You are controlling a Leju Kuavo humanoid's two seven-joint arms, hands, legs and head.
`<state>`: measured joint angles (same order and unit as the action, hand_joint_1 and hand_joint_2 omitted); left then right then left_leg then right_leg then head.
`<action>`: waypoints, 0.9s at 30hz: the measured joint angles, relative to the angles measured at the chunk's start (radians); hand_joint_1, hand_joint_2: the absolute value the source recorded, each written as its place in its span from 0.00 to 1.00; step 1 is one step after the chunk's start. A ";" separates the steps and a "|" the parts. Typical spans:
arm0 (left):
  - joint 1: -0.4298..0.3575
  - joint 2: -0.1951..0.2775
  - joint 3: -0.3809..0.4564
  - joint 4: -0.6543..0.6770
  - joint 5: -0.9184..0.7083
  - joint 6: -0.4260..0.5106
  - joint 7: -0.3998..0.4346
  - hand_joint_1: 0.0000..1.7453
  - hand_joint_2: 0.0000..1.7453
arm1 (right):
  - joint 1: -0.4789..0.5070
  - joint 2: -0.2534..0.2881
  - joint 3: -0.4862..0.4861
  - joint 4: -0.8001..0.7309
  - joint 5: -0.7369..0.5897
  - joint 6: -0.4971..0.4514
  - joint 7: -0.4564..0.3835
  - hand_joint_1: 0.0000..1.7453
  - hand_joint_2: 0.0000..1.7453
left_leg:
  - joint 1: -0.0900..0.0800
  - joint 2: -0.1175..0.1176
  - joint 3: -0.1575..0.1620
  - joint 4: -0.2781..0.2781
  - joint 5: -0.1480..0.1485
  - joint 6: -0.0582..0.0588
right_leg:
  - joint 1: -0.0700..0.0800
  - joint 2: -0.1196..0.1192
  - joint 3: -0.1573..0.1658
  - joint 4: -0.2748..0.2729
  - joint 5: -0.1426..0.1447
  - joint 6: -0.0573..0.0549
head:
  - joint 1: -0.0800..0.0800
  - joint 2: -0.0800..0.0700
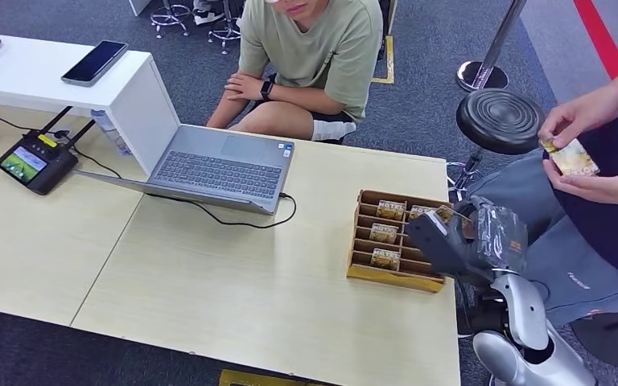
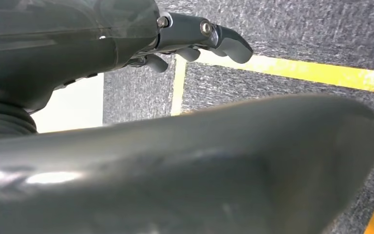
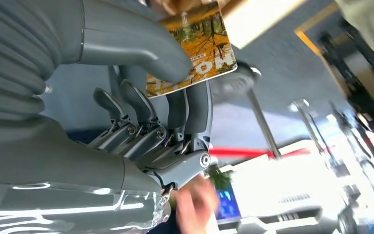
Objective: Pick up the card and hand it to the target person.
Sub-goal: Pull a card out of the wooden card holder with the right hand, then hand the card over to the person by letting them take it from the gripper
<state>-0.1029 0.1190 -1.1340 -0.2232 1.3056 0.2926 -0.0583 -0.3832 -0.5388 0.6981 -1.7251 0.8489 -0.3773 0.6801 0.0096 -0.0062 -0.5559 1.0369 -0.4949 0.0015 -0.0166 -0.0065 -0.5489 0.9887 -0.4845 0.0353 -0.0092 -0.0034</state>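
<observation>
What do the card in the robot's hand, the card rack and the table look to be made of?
Card, pinched by the right hand: likely glossy printed card or plastic, going by its photo print and thin, stiff edge. Card rack: looks like unpainted wood, brown with slatted dividers. Table: pale wood-grain top with a matte finish, probably laminate or veneer; the pictures leave that open.

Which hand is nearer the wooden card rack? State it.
Right. The right hand hovers at the wooden card rack's right end, pinching a card. The left hand hangs over carpet.
</observation>
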 joint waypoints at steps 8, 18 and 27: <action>0.001 -0.001 0.000 0.000 0.006 -0.001 -0.013 0.00 0.00 | 0.061 -0.036 -0.072 -0.212 0.041 -0.099 -0.052 0.86 1.00 | 0.000 0.000 0.000 0.000 0.000 0.000 | 0.000 0.000 0.000 0.000 0.000 0.000 | 0.000 0.000; 0.001 -0.002 0.000 0.000 -0.013 -0.010 -0.016 0.00 0.00 | 0.152 -0.032 -0.172 -0.325 0.106 -0.301 -0.193 0.86 1.00 | 0.000 0.000 0.000 0.000 0.000 0.000 | 0.000 0.000 0.000 0.000 0.000 0.000 | 0.000 0.000; 0.000 -0.002 0.000 0.000 -0.013 -0.012 -0.011 0.00 0.00 | 0.186 -0.022 -0.226 -0.357 0.115 -0.305 -0.199 0.86 1.00 | 0.000 0.000 0.000 0.000 0.000 0.000 | 0.000 0.000 0.000 0.000 0.000 0.000 | 0.000 0.000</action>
<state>-0.1025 0.1175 -1.1337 -0.2232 1.2928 0.2807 -0.0690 -0.1969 -0.5612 0.4718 -2.0818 0.9636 -0.6825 0.4811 0.0097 -0.0060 -0.5560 1.0368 -0.4949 0.0015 -0.0166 -0.0063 -0.5488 0.9888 -0.4845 0.0353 -0.0092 -0.0034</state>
